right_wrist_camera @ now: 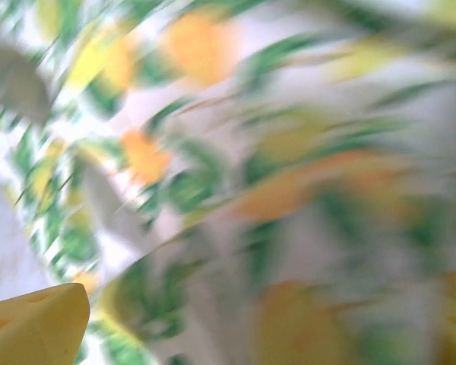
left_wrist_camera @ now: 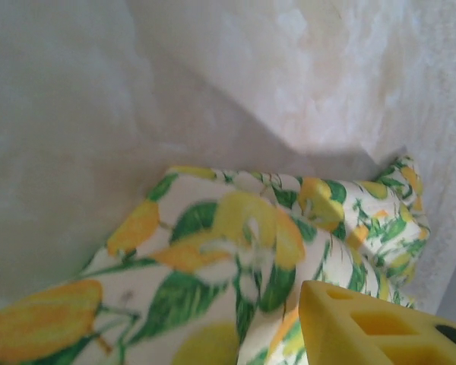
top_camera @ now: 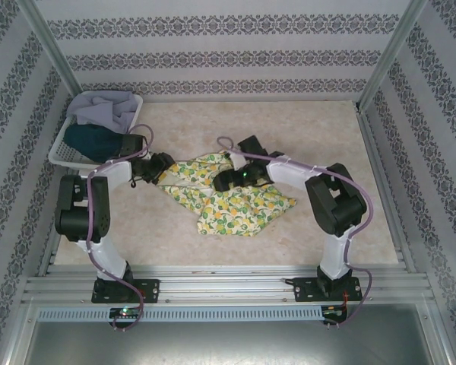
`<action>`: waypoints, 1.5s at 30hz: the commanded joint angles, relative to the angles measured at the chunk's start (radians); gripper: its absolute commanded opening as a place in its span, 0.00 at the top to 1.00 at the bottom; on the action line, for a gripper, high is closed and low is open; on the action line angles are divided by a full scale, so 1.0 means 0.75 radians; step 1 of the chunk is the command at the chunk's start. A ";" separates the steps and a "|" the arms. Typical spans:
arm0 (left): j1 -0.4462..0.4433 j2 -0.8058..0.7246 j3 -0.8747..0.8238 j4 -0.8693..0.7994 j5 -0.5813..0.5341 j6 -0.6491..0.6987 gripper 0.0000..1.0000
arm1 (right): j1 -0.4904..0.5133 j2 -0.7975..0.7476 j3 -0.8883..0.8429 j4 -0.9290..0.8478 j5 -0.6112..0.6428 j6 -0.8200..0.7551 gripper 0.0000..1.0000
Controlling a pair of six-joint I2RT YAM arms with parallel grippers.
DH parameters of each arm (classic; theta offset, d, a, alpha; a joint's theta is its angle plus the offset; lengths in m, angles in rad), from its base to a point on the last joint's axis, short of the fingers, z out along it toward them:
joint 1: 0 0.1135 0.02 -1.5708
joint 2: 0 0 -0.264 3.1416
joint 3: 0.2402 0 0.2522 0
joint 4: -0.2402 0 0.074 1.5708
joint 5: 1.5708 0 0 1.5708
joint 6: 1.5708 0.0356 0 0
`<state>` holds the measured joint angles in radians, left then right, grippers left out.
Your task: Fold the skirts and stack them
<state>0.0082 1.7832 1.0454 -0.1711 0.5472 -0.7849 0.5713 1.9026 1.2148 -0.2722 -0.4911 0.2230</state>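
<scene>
Soft, even light fills the overhead view, casting only faint shadows on the pale worktop (top_camera: pixel 327 144). The left wrist view is bright and washed out above, with a grey shadow band. The right wrist view is heavily blurred, smearing the yellow skirt (right_wrist_camera: pixel 235 190) print.

Yellow skirt (right_wrist_camera: pixel 235 190) print, blurred at the right wrist; dark teal skirt (top_camera: pixel 95 141), partly behind the left arm (top_camera: pixel 115 173).
</scene>
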 commanded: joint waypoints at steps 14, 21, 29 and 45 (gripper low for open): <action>-0.005 0.085 0.160 -0.127 0.044 0.221 1.00 | -0.261 -0.089 0.093 0.109 0.114 0.195 0.02; -0.004 0.089 0.148 -0.138 0.061 0.240 1.00 | -0.262 0.265 0.465 -0.097 0.178 0.036 0.15; -0.004 0.085 0.137 -0.157 0.062 0.253 1.00 | -0.230 0.437 0.577 -0.114 -0.078 0.018 0.34; 0.012 -0.014 0.290 -0.329 0.123 0.350 1.00 | -0.325 0.239 0.455 0.452 -0.245 0.253 1.00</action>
<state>0.0086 1.8431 1.1965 -0.3344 0.6029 -0.5785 0.3588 2.2154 1.5978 -0.0837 -0.6323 0.3740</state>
